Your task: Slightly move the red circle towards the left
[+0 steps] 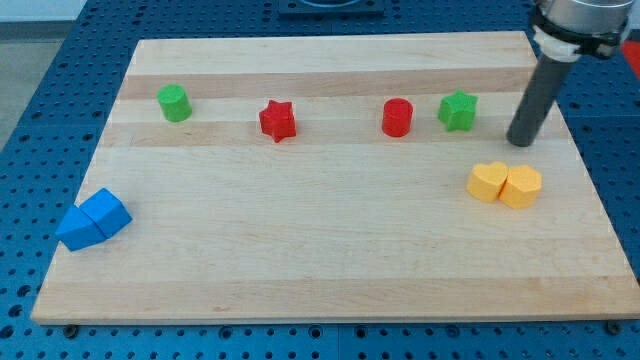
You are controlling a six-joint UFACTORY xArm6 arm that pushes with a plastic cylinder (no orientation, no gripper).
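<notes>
My tip (520, 143), a bare rod end with nothing to grasp, stood near the wooden board's (330, 270) right edge, beside the green star block (458, 110). The red cylinder block (397, 117) sat toward the top edge, untouched. The star lay between them, likely forcing a detour before any leftward push.

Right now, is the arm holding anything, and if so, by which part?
Nothing is held. My tip stands free on the board, at the view's right of the green star and above the yellow blocks, touching neither.
</notes>
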